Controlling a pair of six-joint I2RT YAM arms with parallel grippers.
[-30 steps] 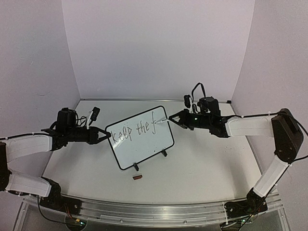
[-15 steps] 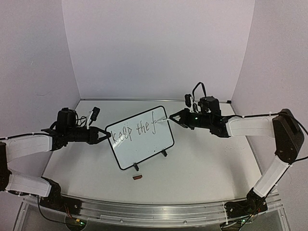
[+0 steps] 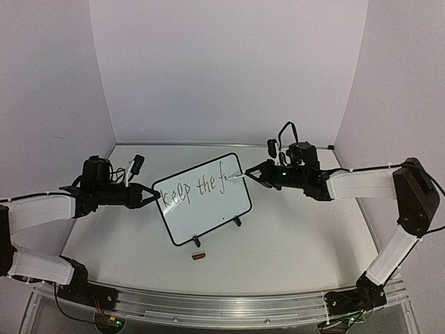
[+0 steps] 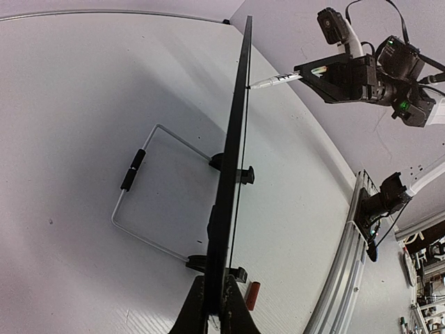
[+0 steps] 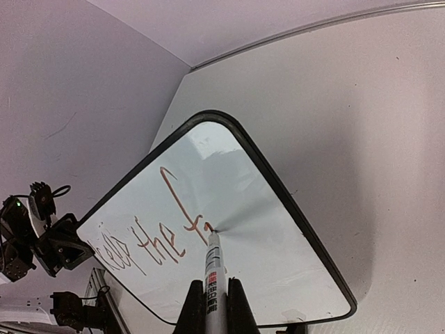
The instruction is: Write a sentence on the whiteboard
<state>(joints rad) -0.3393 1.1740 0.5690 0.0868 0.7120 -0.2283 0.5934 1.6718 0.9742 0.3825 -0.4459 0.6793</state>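
The whiteboard (image 3: 205, 212) face looks smooth and glossy; the bench (image 3: 299, 236) is matt white, its front rail (image 3: 222, 305) brushed metal.

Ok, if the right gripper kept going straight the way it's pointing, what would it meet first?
The whiteboard. The right gripper is shut on a marker whose tip already touches the board face just past the lettering, so going on would likely just press it harder.
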